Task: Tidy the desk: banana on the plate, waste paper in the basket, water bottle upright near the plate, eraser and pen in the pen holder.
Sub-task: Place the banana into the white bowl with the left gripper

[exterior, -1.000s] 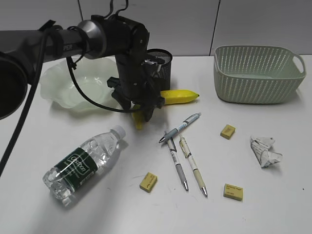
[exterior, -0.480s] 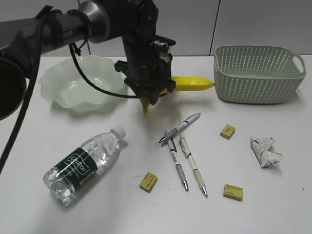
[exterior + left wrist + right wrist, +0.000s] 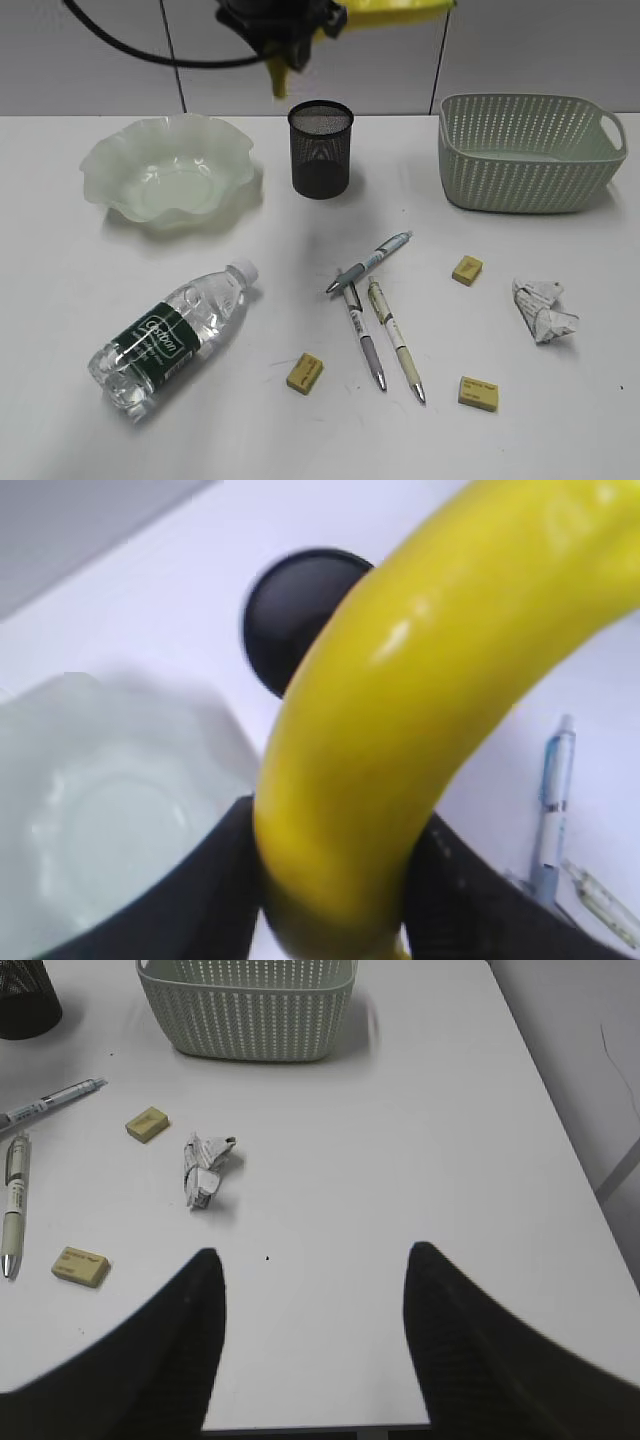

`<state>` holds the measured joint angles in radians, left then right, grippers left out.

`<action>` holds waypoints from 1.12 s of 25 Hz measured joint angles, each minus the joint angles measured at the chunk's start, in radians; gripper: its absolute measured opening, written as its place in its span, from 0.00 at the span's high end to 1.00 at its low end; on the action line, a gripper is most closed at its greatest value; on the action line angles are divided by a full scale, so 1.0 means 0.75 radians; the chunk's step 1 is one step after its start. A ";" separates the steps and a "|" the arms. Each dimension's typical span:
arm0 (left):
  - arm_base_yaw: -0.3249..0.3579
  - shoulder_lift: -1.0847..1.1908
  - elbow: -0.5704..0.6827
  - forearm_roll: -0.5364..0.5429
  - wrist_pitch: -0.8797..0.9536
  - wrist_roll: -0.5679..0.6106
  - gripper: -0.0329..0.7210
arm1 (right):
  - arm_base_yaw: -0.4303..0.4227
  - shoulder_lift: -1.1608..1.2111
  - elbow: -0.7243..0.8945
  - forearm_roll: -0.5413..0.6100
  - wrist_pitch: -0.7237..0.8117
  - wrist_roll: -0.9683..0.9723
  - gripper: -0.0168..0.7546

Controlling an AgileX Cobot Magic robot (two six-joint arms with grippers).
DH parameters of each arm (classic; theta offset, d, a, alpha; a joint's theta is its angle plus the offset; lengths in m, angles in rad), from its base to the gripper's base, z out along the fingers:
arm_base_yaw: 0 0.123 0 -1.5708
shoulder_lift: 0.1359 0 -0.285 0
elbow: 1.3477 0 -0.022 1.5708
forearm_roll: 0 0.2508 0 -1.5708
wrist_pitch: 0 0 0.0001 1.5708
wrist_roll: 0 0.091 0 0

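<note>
at the left of the table stands the plate (image 3: 165, 180), a pale green wavy dish with nothing in it. below it the water bottle (image 3: 175, 335) lies on its side, the cap pointing up and to the right. high above the table, at the top edge of the exterior view, the left gripper (image 3: 335, 875) holds the banana (image 3: 400, 700), its two black fingers pressed on both sides of the fruit. under it stands the black mesh pen holder (image 3: 321, 148). in the middle lie three pens (image 3: 375, 300) close together, with one eraser (image 3: 304, 372) near the bottle and two others (image 3: 467, 269) to the right. the waste paper (image 3: 543, 311) lies near the right edge, in front of the basket (image 3: 530, 150). the right gripper (image 3: 312, 1335) hangs over bare table with its fingers spread apart, gripping nothing.
</note>
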<state>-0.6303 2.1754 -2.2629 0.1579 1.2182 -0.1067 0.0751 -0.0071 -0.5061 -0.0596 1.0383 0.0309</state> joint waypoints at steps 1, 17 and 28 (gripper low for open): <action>0.020 -0.037 0.000 0.022 0.000 0.000 0.55 | 0.000 0.000 0.000 0.000 0.000 0.000 0.39; 0.519 -0.133 0.220 -0.036 0.000 -0.010 0.55 | 0.000 0.000 0.000 0.000 0.000 0.000 0.39; 0.527 0.083 0.362 -0.057 -0.085 -0.010 0.55 | 0.000 0.000 0.000 0.000 0.000 0.000 0.39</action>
<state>-0.2348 2.2375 -1.9915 0.1154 1.1547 -0.1139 0.0751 -0.0071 -0.5061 -0.0596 1.0383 0.0309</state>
